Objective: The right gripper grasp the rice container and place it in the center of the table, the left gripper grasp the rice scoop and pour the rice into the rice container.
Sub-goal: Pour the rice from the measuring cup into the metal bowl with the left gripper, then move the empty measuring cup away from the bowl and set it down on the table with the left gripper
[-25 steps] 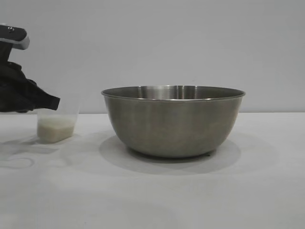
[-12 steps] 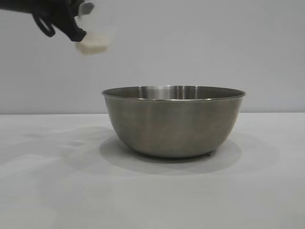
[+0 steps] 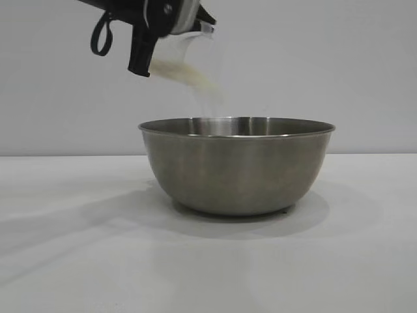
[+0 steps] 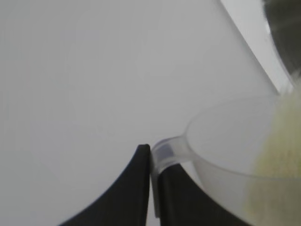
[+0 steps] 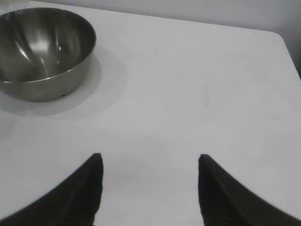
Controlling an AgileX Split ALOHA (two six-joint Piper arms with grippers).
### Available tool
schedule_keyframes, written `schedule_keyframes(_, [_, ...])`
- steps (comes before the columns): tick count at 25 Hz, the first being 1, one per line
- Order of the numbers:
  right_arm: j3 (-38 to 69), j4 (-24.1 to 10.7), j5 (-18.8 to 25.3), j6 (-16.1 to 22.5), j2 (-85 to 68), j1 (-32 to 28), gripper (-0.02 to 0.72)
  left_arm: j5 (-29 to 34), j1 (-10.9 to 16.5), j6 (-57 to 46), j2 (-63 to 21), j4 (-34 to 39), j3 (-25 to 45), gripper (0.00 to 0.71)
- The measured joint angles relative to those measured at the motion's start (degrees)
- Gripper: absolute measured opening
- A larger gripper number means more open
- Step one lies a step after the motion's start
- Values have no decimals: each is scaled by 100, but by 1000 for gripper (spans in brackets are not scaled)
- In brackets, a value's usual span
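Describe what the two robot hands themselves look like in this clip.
Both are black with curved, claw-like fingers tapering to points. The left hand has a silver-grey housing behind its fingers and a black cable loop. Of the right hand only two dark fingers show.

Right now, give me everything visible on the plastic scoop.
The scoop is a small cup of frosted, see-through plastic with a short side handle. The left tool is shut on that handle and holds the scoop in the air, tipped steeply, its mouth down over the left part of the steel bowl. Off-white rice lies against its lower wall and falls in a thin stream towards the bowl. Nothing else touches it.
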Motion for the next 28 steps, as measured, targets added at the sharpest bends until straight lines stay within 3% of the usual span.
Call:
schedule_keyframes(5, [0,0,0,0,0,0,423,9,-45,796,0,280,0,0])
schedule_keyframes(16, [0,0,0,0,0,233,423,9,-95,1042,0,609,0,0])
schedule_keyframes(17, [0,0,0,0,0,233,382,9,-117,1042,0,609,0,0])
schedule_keyframes(19, [0,0,0,0,0,235,371,19,-167,934,0,447,0,0])
schedule_keyframes(22, [0,0,0,0,0,235,371,13,-239,-142,0,-595,0,0])
schedule_keyframes(28, [0,0,0,0,0,235,371,-321,-187,-4060,-11,-3729,0,0])
